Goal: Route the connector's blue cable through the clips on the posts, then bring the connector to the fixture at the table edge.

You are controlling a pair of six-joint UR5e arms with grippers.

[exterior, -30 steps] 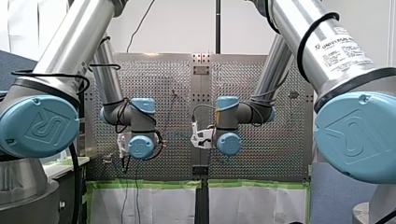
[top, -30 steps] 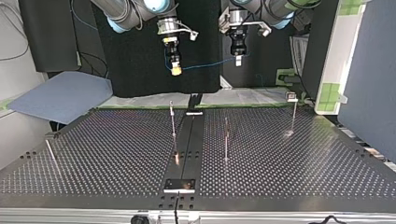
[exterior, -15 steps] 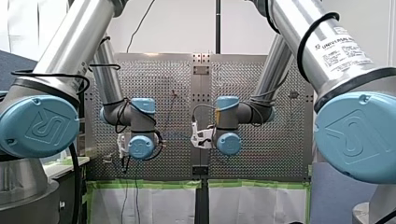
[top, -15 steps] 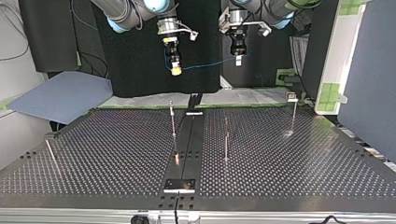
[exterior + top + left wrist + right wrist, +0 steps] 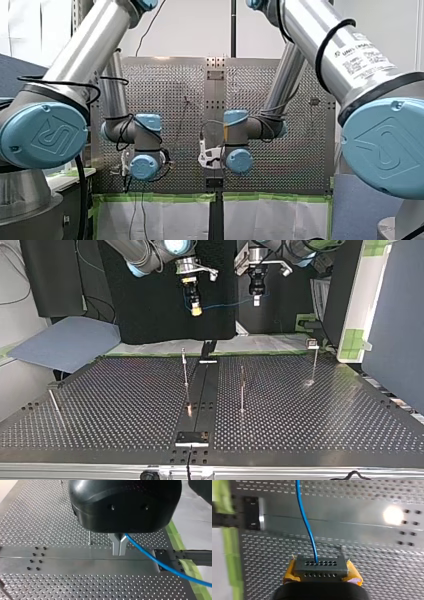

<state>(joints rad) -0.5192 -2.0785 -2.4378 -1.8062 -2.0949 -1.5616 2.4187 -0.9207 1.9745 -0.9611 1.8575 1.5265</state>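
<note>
— So, where's our connector (image 5: 320,566)?
— High over the counter (image 5: 50,585), pinched in our right hand (image 5: 320,578); our left hand (image 5: 119,551) nips the blue cable (image 5: 308,530). It looks light and floppy, so we'd hold it close beside each clip.

wall (image 5: 200,30): white; backdrop (image 5: 150,315): black curtain; panel (image 5: 395,315): grey-blue, top view's right; tape (image 5: 160,197): green

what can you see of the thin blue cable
The thin blue cable is a smooth, glossy single strand. One end enters a hole in the dark perforated connector, clamped between my right gripper's yellow pads. It runs slightly slack through the air to my left gripper, whose metal fingers appear shut on it.
</note>
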